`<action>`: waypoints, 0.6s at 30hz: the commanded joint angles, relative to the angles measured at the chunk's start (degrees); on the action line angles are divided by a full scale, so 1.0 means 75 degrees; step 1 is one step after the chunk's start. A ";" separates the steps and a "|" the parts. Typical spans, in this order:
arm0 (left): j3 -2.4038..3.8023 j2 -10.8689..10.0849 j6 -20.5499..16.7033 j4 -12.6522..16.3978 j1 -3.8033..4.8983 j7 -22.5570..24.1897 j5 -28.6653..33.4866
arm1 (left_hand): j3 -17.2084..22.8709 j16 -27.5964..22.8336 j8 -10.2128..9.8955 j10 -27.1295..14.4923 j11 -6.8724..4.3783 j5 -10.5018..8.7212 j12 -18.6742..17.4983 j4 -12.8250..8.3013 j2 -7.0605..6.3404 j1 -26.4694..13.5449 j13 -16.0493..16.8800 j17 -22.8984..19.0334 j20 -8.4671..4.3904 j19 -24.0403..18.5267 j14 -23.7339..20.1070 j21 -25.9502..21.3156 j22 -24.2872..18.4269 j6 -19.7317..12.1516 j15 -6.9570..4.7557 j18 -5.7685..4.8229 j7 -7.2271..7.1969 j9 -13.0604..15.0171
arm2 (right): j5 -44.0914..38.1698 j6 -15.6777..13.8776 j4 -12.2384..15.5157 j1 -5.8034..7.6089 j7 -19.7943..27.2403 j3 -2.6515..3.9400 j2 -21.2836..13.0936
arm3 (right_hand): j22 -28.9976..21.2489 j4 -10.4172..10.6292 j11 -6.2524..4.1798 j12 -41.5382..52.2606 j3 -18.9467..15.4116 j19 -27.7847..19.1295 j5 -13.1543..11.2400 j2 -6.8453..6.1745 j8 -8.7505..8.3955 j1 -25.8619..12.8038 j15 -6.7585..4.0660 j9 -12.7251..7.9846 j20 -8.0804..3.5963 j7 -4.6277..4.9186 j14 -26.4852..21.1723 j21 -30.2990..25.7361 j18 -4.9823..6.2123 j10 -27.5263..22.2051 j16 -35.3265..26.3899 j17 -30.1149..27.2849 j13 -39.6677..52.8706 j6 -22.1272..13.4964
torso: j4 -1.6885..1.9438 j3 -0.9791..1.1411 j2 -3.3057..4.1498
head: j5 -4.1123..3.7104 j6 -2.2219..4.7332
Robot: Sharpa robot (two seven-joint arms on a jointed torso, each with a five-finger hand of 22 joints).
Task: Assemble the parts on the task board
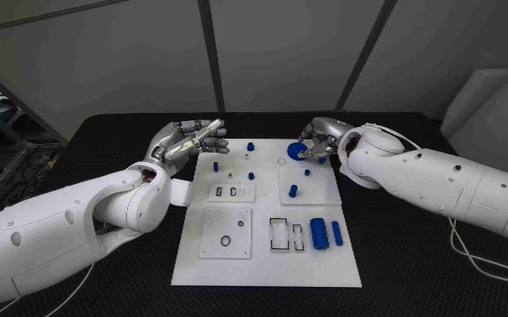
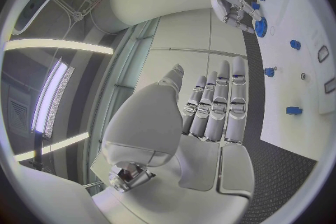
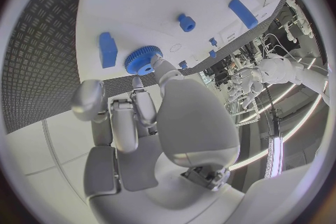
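The black tabletop (image 1: 412, 258) carries the flat white rectangular task board (image 1: 265, 269), on which small blue plastic pegs and blocks stand and a larger blue cylinder (image 1: 318, 233) lies near the front. The silver left hand (image 1: 194, 141) hovers at the board's far left corner, released, fingers straight and holding nothing. The silver right hand (image 1: 321, 141) reaches around a round blue toothed gear (image 1: 297, 151) over the board's far right part.

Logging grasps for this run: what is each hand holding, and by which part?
The right hand holds nothing yet, its fingers at the blue gear's toothed rim. The left hand holds nothing, its fingers apart.
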 commanded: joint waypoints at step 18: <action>0.0007 0.0014 0.0136 -0.0028 0.0012 -0.0027 -0.0047 | 0.0082 -0.0078 -0.0071 0.0010 0.0044 -0.0010 -0.0066 -0.0067 0.0116 0.0107 -0.0007 0.0061 -0.0012 -0.0057 0.0000 0.0028 0.0009 0.0060 -0.0002 -0.0032 -0.0007 -0.0007 | -0.0090 0.0459 -0.0110 0.0007 0.0059 0.0003 0.0088 | 0.0074 0.0135 -0.0078 0.0213 -0.0085 0.0018 0.0023 0.0319 0.0410 0.0144 0.0003 0.0090 0.0007 -0.0079 0.0600 0.0103 -0.0121 0.0096 0.0076 0.1025 0.0279 0.0545 | 0.0000 0.0003 0.0000 | 0.0030 -0.0090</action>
